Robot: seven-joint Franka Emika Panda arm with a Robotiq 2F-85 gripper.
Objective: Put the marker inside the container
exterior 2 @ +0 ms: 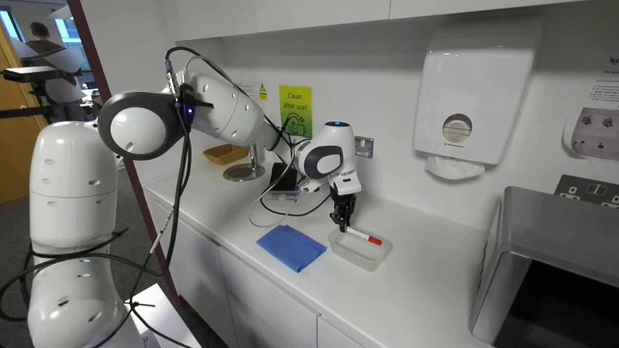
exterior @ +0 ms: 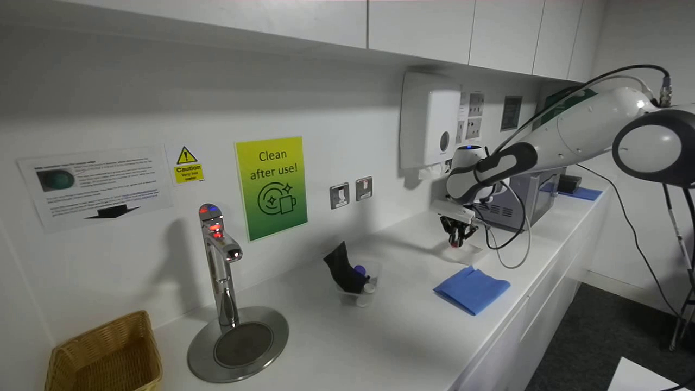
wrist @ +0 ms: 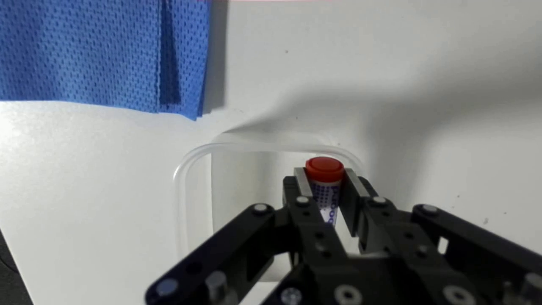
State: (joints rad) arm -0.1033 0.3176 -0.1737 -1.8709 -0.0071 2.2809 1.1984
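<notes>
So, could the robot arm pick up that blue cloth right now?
Probably not straight away: its tool is closed on the marker, so it would likely need to let go first. After that, reach looks easy: the blue cloth lies nearby on the counter, uncovered.

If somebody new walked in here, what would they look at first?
Probably the big white robot arm stretching over the white counter, its black gripper pinching a white-and-red marker. Next might come the folded blue cloth near the gripper, then the yellow-green "Clean after use!" sign on the wall, beside the tap.
</notes>
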